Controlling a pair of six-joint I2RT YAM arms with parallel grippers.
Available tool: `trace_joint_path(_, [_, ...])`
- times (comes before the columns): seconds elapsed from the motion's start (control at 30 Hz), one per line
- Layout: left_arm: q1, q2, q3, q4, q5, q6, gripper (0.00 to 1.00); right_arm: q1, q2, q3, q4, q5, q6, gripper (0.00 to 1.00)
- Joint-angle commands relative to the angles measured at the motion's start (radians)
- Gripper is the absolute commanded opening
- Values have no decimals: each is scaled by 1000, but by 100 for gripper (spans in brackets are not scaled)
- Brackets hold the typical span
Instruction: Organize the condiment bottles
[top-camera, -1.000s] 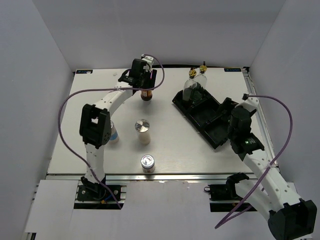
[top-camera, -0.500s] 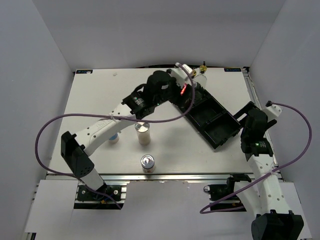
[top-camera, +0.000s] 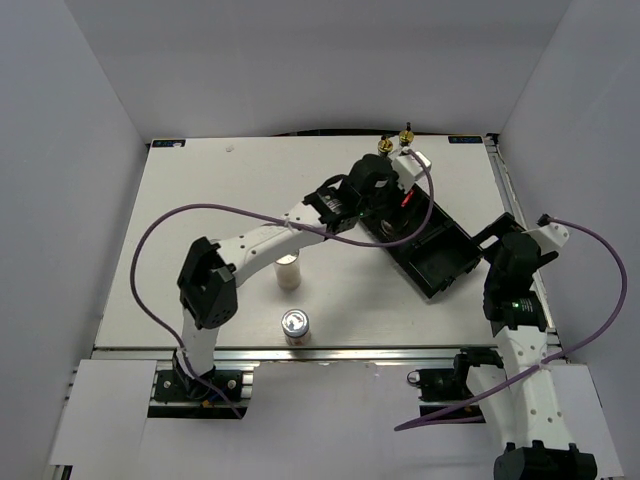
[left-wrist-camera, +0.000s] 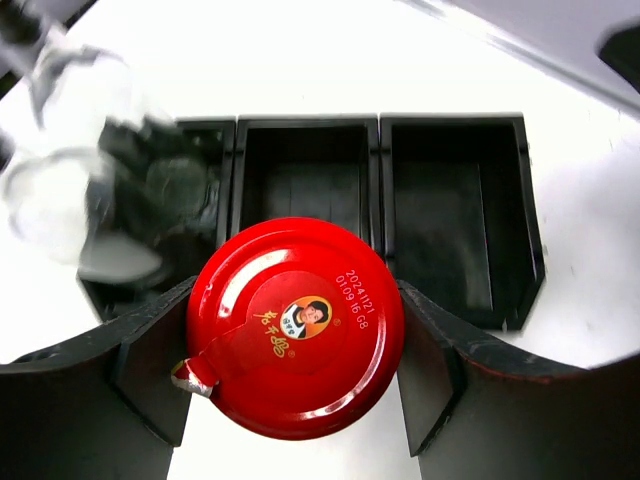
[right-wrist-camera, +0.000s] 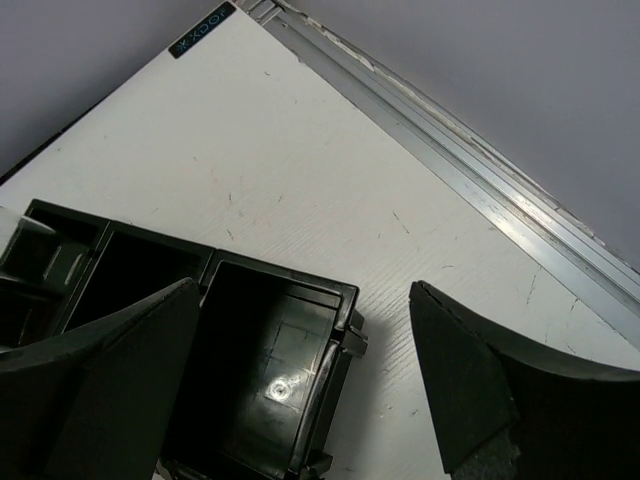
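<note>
The left end effector (left-wrist-camera: 292, 352), clamped on the round red-lidded dark jar (left-wrist-camera: 296, 322), has carried it off open worktop (left-wrist-camera: 300, 60) to the black compartmented plastic tray (left-wrist-camera: 528, 230); empty cells lie just ahead and below it, so lowering looks next, while the right end effector (right-wrist-camera: 305, 375) hangs wide, empty

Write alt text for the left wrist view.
The left claw grips a red-lidded jar by its sides, seen from above, over a black three-compartment tray; a blurred clear glass bottle sits at the tray's left end.
</note>
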Motion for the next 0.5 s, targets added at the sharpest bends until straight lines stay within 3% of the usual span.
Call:
trace_joint_path(0.0, [-8,7,117,191,1,-33,0,-7,-43,-18,54,28,-7,89])
trace_joint_path(0.1, [-9,104,215,251,-47,-38,0,-7,-66,-30,66,21,-2,89])
trace_joint_path(0.27, [-9,308,496,139,-36,-38,0,-9,-77,-38,77,13,-8,89])
trace_joint_path(0.47, [-12,391,501,223,-102,-17,0,-10,-66,-42,100,-39,-12,90])
